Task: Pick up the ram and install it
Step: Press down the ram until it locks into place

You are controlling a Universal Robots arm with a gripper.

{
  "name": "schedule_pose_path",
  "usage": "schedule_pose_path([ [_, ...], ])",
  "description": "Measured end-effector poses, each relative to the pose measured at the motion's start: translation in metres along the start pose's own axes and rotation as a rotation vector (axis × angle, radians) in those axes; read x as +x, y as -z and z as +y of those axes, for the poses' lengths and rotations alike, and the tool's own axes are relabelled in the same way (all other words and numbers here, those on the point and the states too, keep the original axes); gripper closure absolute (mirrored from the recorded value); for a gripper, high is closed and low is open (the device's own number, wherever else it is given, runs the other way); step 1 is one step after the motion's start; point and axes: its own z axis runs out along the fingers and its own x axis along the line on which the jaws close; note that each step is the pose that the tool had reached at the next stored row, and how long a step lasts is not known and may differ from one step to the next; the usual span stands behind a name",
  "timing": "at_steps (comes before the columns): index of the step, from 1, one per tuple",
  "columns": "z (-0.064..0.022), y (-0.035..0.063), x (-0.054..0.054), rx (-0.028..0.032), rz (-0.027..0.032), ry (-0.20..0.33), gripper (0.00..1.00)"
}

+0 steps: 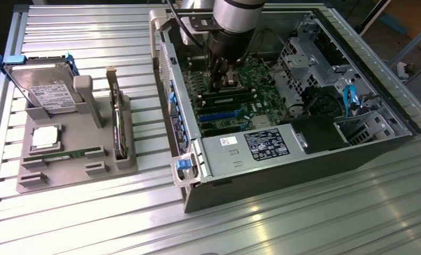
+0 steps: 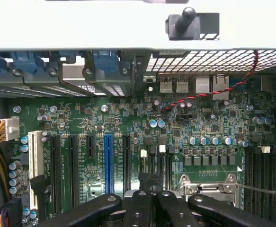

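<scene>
My gripper (image 1: pixel 224 79) reaches down into the open computer case (image 1: pixel 380 146), over the motherboard (image 1: pixel 263 106) beside the processor socket (image 2: pixel 209 189). The black fingers (image 2: pixel 138 203) are pressed together, with nothing between the tips, near one end of the ram (image 2: pixel 152 179), which already stands in its slot. It runs parallel to the expansion slots, including the blue slot (image 2: pixel 108 163). Empty memory slots with white latches (image 2: pixel 263 182) lie on the far side of the socket from the blue slot. A second identical green stick (image 1: pixel 61 155) lies flat in the grey fixture tray (image 1: pixel 125 162).
At the exterior view's left, the tray also holds an upright hard drive (image 1: pixel 47 93), a square silver processor chip (image 1: pixel 46 136) and an expansion card (image 1: pixel 115 119) on edge. The case's rear panel (image 2: pixel 128 23), drive cage (image 1: pixel 306 61) and power supply (image 1: pixel 263 143) hem in the motherboard.
</scene>
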Motion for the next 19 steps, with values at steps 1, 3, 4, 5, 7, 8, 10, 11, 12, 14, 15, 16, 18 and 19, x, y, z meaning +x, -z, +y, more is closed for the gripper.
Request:
schedule_pose_path([
  [1, 0.0000, 0.0000, 0.0000, -0.0001, 0.0003, 0.000, 0.89],
  [3, 0.0000, -0.0010, 0.0001, 0.0000, 0.0003, 0.000, 0.89],
  [4, 0.0000, -0.0017, 0.0001, 0.0000, 0.0003, 0.000, 0.89],
  [5, 0.0000, -0.0024, 0.0001, 0.0001, 0.0002, 0.000, 0.89],
  [7, 0.0000, -0.0025, 0.0001, -0.0001, 0.0004, 0.000, 0.89],
  [8, 0.0000, -0.0025, 0.0001, -0.0001, 0.0004, 0.000, 0.89],
  [10, 0.0000, -0.0026, 0.0001, 0.0000, 0.0002, 0.000, 0.89],
  [11, 0.0000, -0.0026, 0.0001, 0.0000, 0.0002, 0.000, 0.89],
  [12, 0.0000, -0.0026, 0.0001, 0.0001, 0.0002, 0.000, 0.89],
  [14, 0.0000, -0.0026, 0.0001, 0.0000, 0.0002, 0.000, 0.89],
  [15, 0.0000, -0.0026, 0.0001, 0.0000, 0.0002, 0.000, 0.89],
  [16, 0.0000, -0.0025, 0.0001, 0.0000, 0.0002, 0.000, 0.89],
  [18, 0.0000, -0.0025, 0.0001, 0.0000, 0.0002, 0.000, 0.89],
  [19, 0.0000, -0.0026, 0.0001, 0.0000, 0.0002, 0.000, 0.89],
])
